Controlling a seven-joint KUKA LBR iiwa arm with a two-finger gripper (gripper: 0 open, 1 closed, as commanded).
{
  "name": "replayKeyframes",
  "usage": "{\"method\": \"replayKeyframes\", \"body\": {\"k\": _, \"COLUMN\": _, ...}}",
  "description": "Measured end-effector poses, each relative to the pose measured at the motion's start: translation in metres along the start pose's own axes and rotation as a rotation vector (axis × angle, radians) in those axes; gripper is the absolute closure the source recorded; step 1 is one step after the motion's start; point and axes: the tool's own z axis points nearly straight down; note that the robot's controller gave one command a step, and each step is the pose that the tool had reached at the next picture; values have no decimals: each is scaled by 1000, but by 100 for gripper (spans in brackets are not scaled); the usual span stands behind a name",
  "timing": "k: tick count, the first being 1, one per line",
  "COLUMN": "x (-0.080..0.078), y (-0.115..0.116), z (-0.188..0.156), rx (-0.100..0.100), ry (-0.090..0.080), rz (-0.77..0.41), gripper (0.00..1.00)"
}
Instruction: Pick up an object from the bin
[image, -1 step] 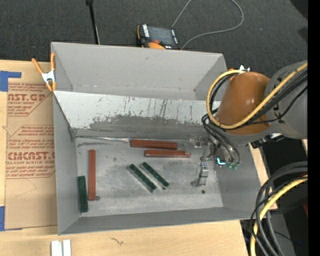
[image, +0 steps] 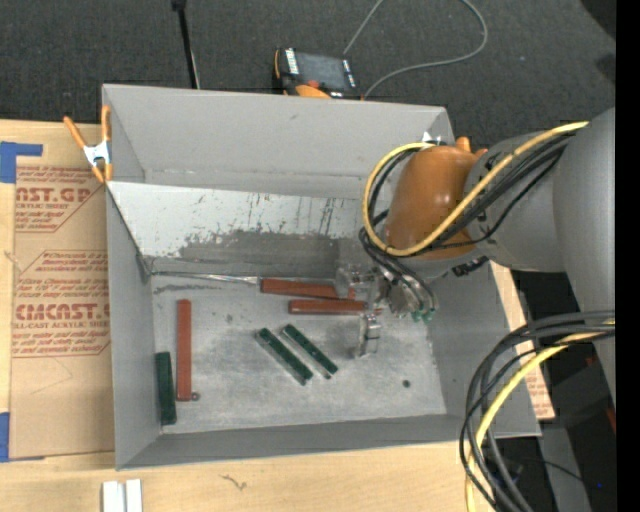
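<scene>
Reaching into the bin (image: 250, 130) from three o'clock, the arm (image: 560, 210) carried an orange cover (image: 425, 200) at its wrist, with yellow and black cables (image: 370, 205) looped round it. Below the cover, the end effector (image: 370, 335) pointed down at the bin floor, at about three o'clock of the floor's middle. Whether the end effector was open or closed could not be told, nor whether it gripped anything. The thing nearest to it was the lower red-brown stick (image: 320, 308), which lay roughly level on the floor at about one o'clock, its right end reaching the end effector; contact between them could not be made out. The upper red-brown stick (image: 295, 288) lay just beside the lower one, toward twelve o'clock and shifted a little toward nine o'clock, close under the scuffed back wall. Near the middle of the floor, two green strips lay side by side and parallel, both slanting toward five o'clock: the left green strip (image: 283, 357) and the right green strip (image: 310, 350), the latter near the end effector but apart from it. Well apart from all of these, at nine o'clock, a red stick (image: 184, 345) lay lengthwise from twelve to six. A dark green bar (image: 164, 388) lay just beside it at eight o'clock, against the left wall.
</scene>
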Motion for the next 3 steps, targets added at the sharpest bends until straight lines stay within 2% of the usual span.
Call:
{"method": "replayKeyframes", "body": {"k": 1, "x": 4, "y": 66, "z": 0, "rx": -2, "ry": -2, "rz": 42, "gripper": 0}}
{"method": "replayKeyframes", "body": {"k": 2, "x": 3, "y": 62, "z": -2, "rx": 0, "ry": -5, "rz": 45, "gripper": 100}}
{"method": "replayKeyframes", "body": {"k": 3, "x": 5, "y": 62, "z": 0, "rx": 0, "ry": 1, "rz": 45, "gripper": 0}}
